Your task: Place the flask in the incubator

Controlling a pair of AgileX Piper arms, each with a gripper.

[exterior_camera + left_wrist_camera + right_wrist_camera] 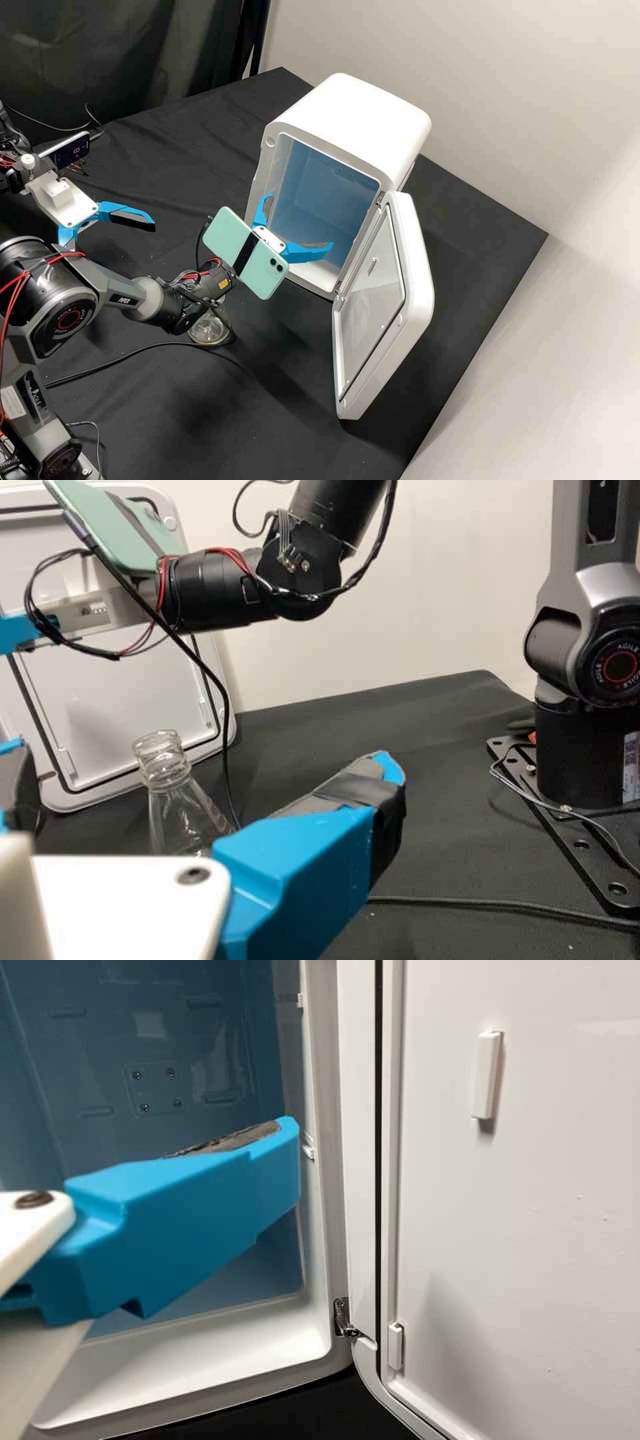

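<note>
While your flask (pixel 175 810) stands neck-up, left end effector (pixel 100 224) gapes empty. Right end effector (pixel 288 228), open too, sits in the incubator (pixel 353 127) mouth.

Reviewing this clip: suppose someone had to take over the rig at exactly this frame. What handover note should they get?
Left gripper: open, empty, held over the bench well back from the incubator.
Right gripper: open, empty, at the incubator's open mouth.
Flask: upright on the bench, short of the incubator, under the right arm's forearm in the high view; in neither gripper.
Door: swung wide open; chamber looks empty.
Done: incubator is open.
Left: grasp the flask and set it inside the chamber.
</note>
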